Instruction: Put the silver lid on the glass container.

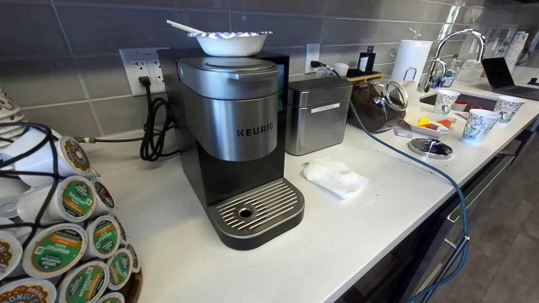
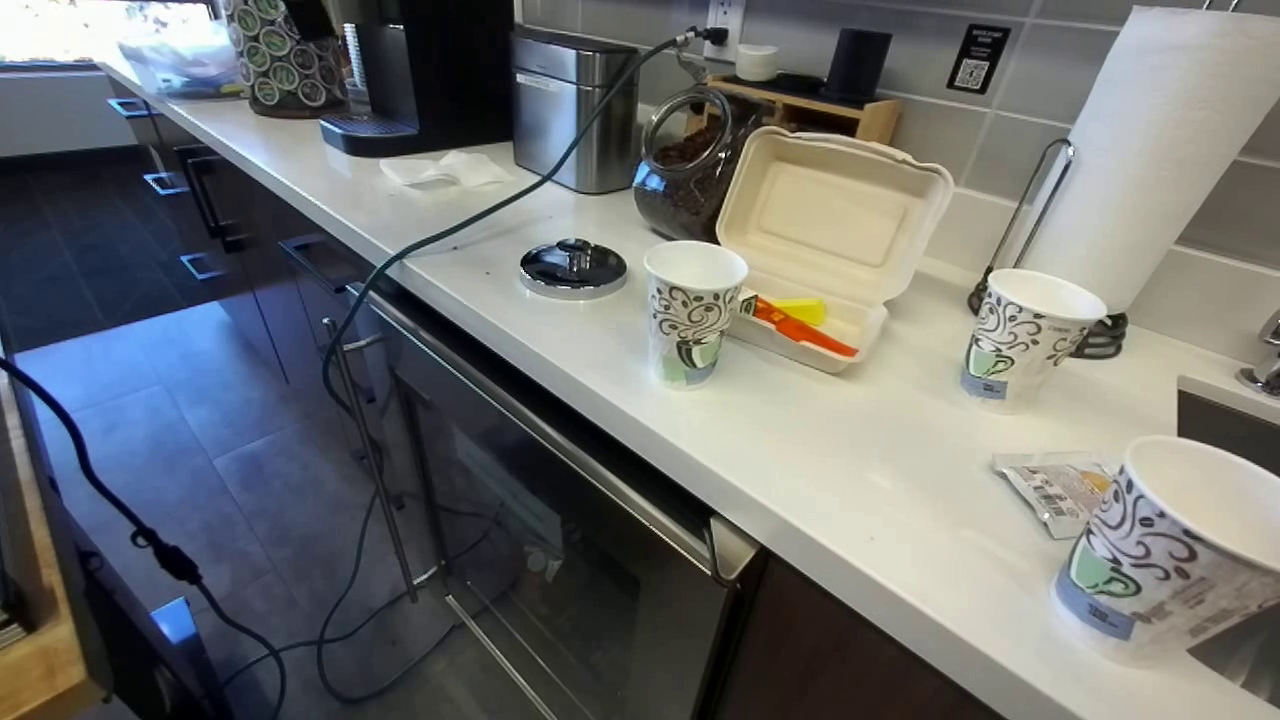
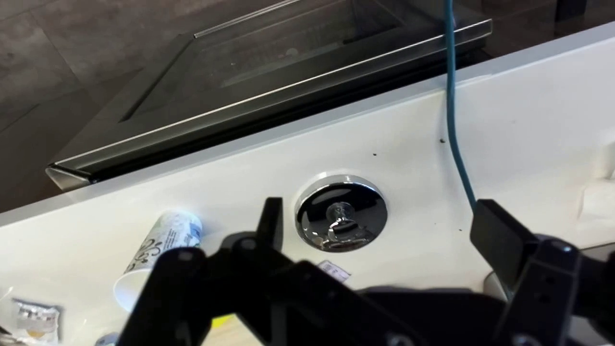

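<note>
The silver lid [image 1: 430, 148] [image 2: 573, 268] lies flat on the white counter with its knob up, in both exterior views. In the wrist view the lid [image 3: 341, 230] sits between the finger lines, closer to the left finger. The glass container [image 1: 370, 110] [image 2: 685, 200] is a round jar of coffee beans, tilted with its round mouth uncovered, behind the lid by the wall. It shows only partly in the wrist view. My gripper [image 3: 379, 206] is wide open and empty, above the counter and apart from the lid. The exterior views do not show the gripper.
A blue cable [image 1: 414, 162] [image 2: 480, 213] [image 3: 450, 96] crosses the counter beside the lid. A paper cup [image 1: 480, 125] [image 2: 695, 310] [image 3: 161, 245] and an open takeout box [image 2: 830, 220] stand near it. A steel canister [image 1: 320, 122] [image 2: 560, 120] stands beside the jar. The counter edge is close.
</note>
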